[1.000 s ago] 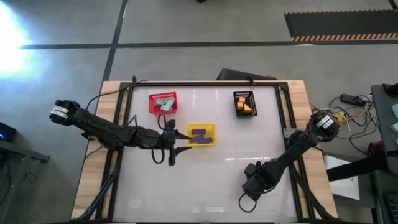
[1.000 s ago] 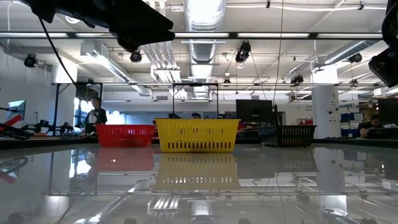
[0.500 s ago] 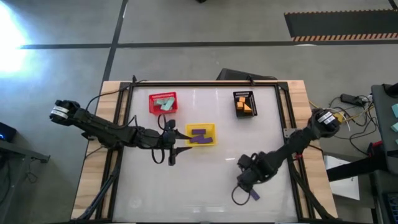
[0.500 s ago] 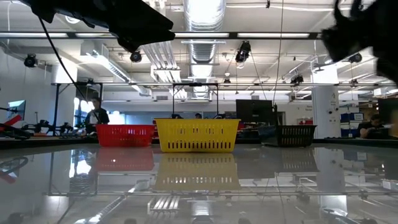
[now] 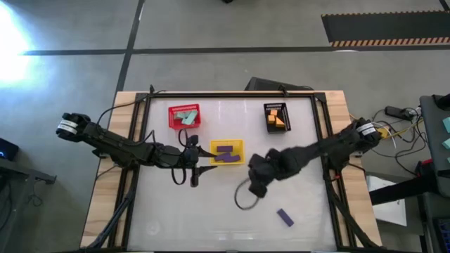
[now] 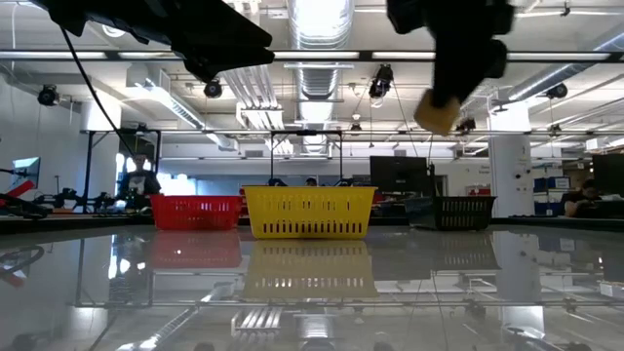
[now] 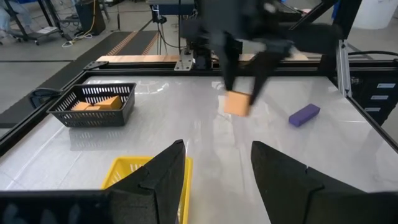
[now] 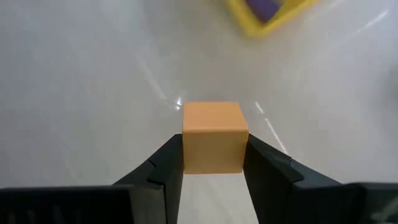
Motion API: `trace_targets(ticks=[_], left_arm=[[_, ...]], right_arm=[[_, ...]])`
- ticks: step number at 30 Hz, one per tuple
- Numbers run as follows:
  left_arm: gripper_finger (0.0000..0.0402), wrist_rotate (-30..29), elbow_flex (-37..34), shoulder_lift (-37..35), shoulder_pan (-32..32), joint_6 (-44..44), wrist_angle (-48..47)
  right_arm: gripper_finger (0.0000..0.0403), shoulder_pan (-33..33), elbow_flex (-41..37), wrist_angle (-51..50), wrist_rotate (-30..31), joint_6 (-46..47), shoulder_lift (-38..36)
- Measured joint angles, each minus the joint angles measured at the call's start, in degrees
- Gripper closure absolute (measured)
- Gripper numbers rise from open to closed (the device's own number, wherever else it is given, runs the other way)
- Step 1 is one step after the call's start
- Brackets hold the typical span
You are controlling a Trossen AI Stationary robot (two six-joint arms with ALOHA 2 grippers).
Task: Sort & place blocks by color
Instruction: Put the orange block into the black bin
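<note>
Right gripper [image 8: 212,163] is clamping a small orange cube [image 8: 212,134] at lower centre by its flat sides, likely light, rigid, smooth; left gripper [image 7: 219,163] is idling open

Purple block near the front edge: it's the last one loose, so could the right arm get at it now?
Probably not yet: the right hand is shut on an orange block. The purple block lies unobstructed.

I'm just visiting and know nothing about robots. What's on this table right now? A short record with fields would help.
Right pincer: shut on an orange block, held above the table's middle
Left pincer: open, empty, beside the yellow basket
Red basket: teal blocks
Yellow basket: purple blocks
Black basket: orange blocks
Loose on table: one purple block, near the front
</note>
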Motion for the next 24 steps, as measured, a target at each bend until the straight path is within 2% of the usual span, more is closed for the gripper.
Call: trace_targets(ticks=[7, 13, 20, 24], left_arm=[[0.0233, 0.00, 0.00, 0.00, 0.00, 0.00, 0.01], [0.0233, 0.00, 0.00, 0.00, -0.02, 0.00, -0.01], [0.0233, 0.01, 0.00, 0.00, -0.02, 0.00, -0.01], [0.0233, 0.02, 0.00, 0.00, -0.02, 0.00, -0.04]], right_arm=[[0.0273, -12.20, 7.24, -12.18, -0.05, -9.25, 0.02], [0.0273, -26.10, 10.56, -18.31, -0.44, -17.09, 0.02], [0.0273, -44.51, 9.45, -18.45, -10.38, -25.16, 1.02], [0.0273, -54.89, 9.44, -18.38, -11.14, -27.06, 3.50]])
